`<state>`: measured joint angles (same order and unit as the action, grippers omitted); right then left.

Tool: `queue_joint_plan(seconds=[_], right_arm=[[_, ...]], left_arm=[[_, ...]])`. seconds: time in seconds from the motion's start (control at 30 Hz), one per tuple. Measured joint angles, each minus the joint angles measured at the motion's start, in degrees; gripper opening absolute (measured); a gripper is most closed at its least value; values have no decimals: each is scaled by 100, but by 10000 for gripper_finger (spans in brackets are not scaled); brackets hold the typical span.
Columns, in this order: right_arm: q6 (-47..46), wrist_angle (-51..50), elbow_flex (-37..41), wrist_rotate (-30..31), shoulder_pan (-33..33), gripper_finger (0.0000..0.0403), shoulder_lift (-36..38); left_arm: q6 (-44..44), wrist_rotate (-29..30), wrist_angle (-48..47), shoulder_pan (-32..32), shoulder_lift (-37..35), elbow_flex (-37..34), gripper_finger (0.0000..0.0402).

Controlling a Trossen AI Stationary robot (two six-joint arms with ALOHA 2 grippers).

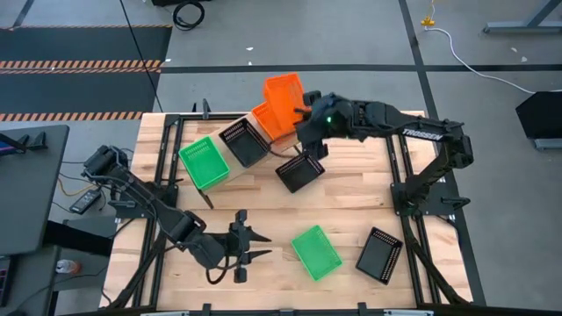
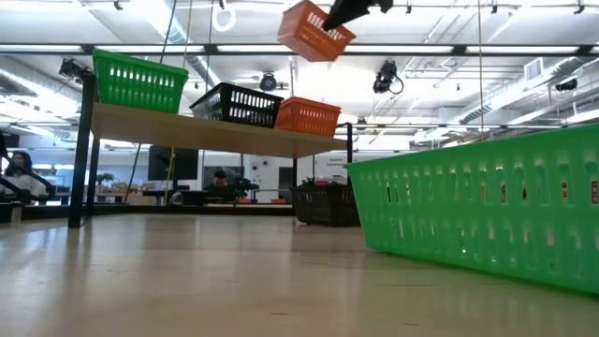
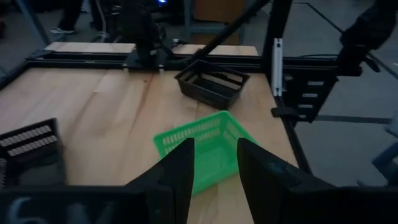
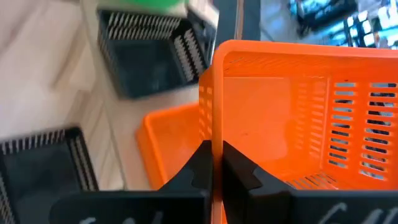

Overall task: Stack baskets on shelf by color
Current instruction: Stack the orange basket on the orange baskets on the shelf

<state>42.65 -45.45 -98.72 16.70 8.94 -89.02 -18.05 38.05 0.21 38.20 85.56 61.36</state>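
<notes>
The right tool [image 1: 306,111] is gripping the wall of an orange basket [image 1: 283,93], holding it tilted in the air above the shelf [image 2: 215,134]. Directly below it another orange basket [image 2: 307,116] is sitting on the shelf, beside a black basket [image 2: 238,104]. The left tool [image 3: 212,167] is hanging released over the surface [image 1: 351,197], a green basket [image 3: 202,145] lying just ahead of its fingers.
</notes>
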Motion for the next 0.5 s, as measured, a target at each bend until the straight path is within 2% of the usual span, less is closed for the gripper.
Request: queue_joint_plan(seconds=[0.13,0.2,0.5], right_arm=[[134,307,79,-956,334,17,0],[138,312,134,-1200,451,18,-2],[704,577,910,-1256,770,18,1]], left_arm=[[-85,389,-3,70,3,0,128],[-213,546,43,72,70,0,128],[-619,681,102,81,457,-4,128]])
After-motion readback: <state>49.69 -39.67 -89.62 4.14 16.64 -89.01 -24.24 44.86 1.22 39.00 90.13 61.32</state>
